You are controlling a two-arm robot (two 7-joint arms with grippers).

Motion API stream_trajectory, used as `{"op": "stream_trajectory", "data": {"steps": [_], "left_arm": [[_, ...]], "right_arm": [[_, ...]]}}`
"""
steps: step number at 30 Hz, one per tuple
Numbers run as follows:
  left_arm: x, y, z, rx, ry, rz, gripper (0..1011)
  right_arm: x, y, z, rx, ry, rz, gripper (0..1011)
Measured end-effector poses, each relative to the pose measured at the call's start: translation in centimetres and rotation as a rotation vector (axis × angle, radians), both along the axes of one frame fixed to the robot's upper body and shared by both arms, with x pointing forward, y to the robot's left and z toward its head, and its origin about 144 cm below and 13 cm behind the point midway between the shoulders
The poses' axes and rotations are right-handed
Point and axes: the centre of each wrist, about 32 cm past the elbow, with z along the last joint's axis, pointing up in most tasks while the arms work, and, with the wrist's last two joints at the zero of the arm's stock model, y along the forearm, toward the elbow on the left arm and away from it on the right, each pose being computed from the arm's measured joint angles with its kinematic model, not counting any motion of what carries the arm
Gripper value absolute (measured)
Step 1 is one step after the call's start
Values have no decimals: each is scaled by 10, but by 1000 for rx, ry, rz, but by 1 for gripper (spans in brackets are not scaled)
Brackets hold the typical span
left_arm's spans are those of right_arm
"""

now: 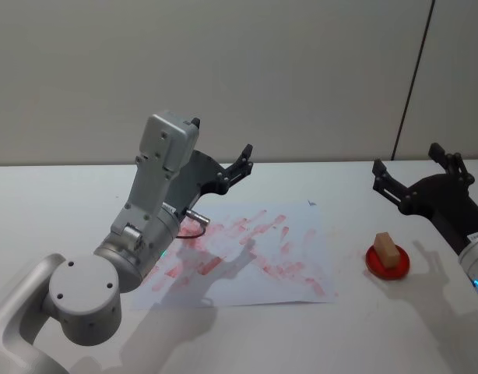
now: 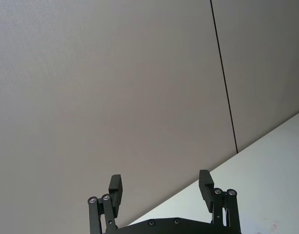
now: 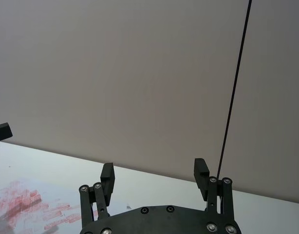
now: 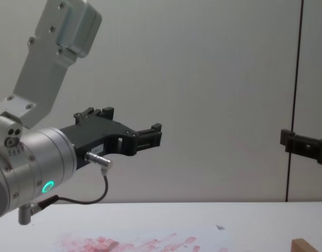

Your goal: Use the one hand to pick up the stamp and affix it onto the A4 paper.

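The stamp (image 1: 386,249), a small light-brown wooden block, stands on a round red ink pad (image 1: 402,269) at the right of the white table; its top corner shows in the chest view (image 4: 307,245). The A4 paper (image 1: 254,280), smeared with red-pink marks, lies in the middle (image 4: 140,242) (image 3: 23,207). My right gripper (image 1: 406,160) (image 3: 154,169) (image 4: 302,144) hovers open and empty, above and just behind the stamp. My left gripper (image 1: 223,144) (image 2: 159,180) (image 4: 154,135) is raised over the paper's far left part, open and empty.
The left arm's pale-grey link (image 1: 165,148) and silver elbow (image 1: 83,300) rise over the paper's left side. A black cable (image 1: 191,231) hangs under that wrist. A grey wall with a dark vertical seam (image 1: 414,78) backs the table.
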Motion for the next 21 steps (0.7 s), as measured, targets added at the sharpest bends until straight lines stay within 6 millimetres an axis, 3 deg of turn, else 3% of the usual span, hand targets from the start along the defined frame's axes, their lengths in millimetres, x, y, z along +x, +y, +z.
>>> {"op": "stream_trajectory", "data": {"steps": [21], "left_arm": [[0, 0, 0, 0, 0, 0, 1001]], "right_arm": [[0, 0, 0, 0, 0, 0, 1003]]}}
